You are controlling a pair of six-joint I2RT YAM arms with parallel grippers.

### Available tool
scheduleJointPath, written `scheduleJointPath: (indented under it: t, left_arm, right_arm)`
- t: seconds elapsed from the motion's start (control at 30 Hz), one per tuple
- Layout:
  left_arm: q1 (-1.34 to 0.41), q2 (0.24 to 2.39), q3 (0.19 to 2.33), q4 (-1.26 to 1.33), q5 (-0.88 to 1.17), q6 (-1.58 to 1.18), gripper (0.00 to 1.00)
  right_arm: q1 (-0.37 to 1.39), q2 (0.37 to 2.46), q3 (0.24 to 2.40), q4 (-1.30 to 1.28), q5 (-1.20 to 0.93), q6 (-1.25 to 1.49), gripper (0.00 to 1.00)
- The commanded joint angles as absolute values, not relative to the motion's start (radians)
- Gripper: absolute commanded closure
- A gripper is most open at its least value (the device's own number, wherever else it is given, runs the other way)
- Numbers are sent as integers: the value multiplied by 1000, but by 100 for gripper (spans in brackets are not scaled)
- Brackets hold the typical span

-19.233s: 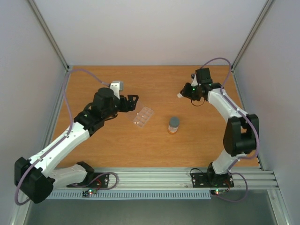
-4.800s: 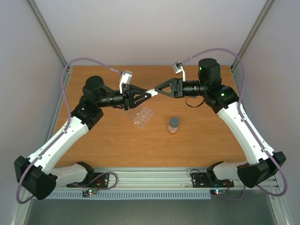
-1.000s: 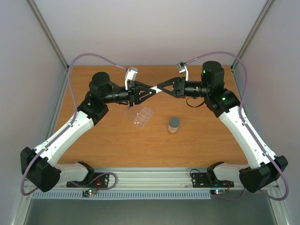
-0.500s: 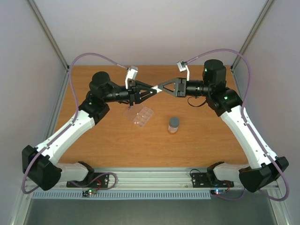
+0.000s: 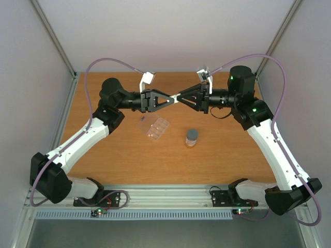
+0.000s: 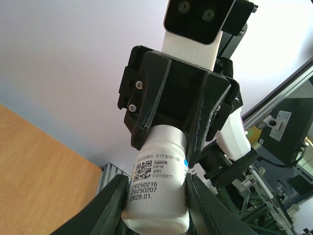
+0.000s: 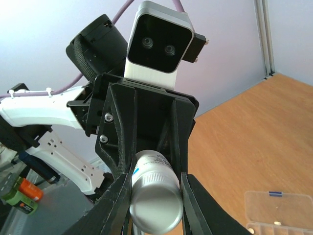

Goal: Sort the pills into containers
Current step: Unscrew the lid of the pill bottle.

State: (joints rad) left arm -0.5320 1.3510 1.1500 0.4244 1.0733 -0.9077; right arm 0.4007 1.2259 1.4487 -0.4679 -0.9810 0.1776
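Slid a touch rightward since half a second earlier and held the white bottle level over the desk, body in the part-closed left fingers, cap in the part-closed right fingers, pill box lying on it nearer the left arm.

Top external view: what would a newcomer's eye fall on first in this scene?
The left gripper and the right gripper meet tip to tip in the air above the far middle of the wooden table, both closed on one small white plastic pill bottle with a printed label. Below them on the table lies the flat clear plastic pill box, with a small brown grey-capped bottle standing beside it.
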Motion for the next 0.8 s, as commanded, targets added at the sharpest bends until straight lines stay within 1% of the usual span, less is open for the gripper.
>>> scheduleJointPath:
  t: [0.0,0.23,0.3,0.4,0.47,0.77]
  left_arm:
    - [-528,1359,1162,461,1048,-955,100]
    - [-528,1348,1166,415,1033,-887,100]
    - [-528,1345,1165,409,1026,-875,100]
    - [-528,1339,1166,392,1014,-852,100]
    - [-528,1333,1167,370,1001,-831,100]
    - [-528,1319,1168,351,968,-763,100]
  right_arm:
    - [416,1224,1492,-491,-1037,98,74]
    - [416,1224,1498,-461,-1034,153,50]
    - [416,1230,1505,-460,-1029,170,46]
    - [414,1235,1512,-448,-1017,211,45]
    - [414,1236,1512,-441,-1005,251,43]
    - [389,1245,1495,-444,-932,433,42]
